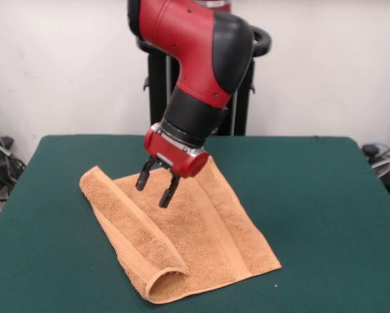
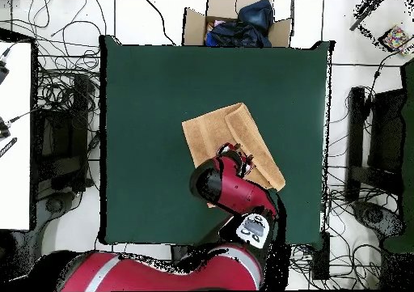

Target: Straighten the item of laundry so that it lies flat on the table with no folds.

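A robotics lab: a red robot arm (image 1: 201,59) on a pedestal at a green table (image 2: 154,103), tangled cables (image 2: 65,95) across the floor, bare white wall.

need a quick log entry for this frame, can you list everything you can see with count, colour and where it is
towel: one, orange-tan, middle of the table, one side folded over in a long roll
table: one, dark green top, fills most of both views
cardboard box: one, brown, on the floor at the table's edge farthest from the robot's base, dark blue cloth inside
cables: many, black, on the floor beside the table
pedestal: one, black, behind the table in the front view
arm: one, red and black, reaching down over the towel
gripper: one, black fingers, open, just above the towel's flat part
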You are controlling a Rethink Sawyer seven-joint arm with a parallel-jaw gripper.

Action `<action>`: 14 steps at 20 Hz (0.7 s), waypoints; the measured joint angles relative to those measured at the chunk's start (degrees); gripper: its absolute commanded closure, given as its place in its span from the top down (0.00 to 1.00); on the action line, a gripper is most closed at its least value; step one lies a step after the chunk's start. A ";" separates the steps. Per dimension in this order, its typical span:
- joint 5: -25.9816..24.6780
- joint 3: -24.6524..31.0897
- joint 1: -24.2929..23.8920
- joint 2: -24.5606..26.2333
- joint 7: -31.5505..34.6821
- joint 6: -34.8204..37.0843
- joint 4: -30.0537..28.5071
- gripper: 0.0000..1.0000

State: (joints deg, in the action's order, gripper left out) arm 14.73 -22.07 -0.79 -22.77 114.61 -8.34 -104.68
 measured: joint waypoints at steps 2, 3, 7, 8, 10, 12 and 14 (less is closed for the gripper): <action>0.00 -0.05 -0.58 0.81 0.00 -0.82 0.00 1.00; 0.01 -0.07 -0.71 1.11 0.00 -1.13 0.01 1.00; 0.01 -0.17 -0.91 2.52 0.00 -2.22 -0.01 1.00; 0.01 -0.17 -0.98 2.77 0.00 -2.29 -0.01 1.00; -0.08 -0.10 -1.51 3.01 0.00 -2.29 -0.01 1.00; -0.35 0.07 -2.24 2.98 0.00 -2.29 0.01 1.00; -0.86 0.17 -3.41 2.89 0.00 -2.29 0.00 1.00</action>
State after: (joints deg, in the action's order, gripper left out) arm 13.87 -21.89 -4.20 -19.88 114.61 -10.63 -104.68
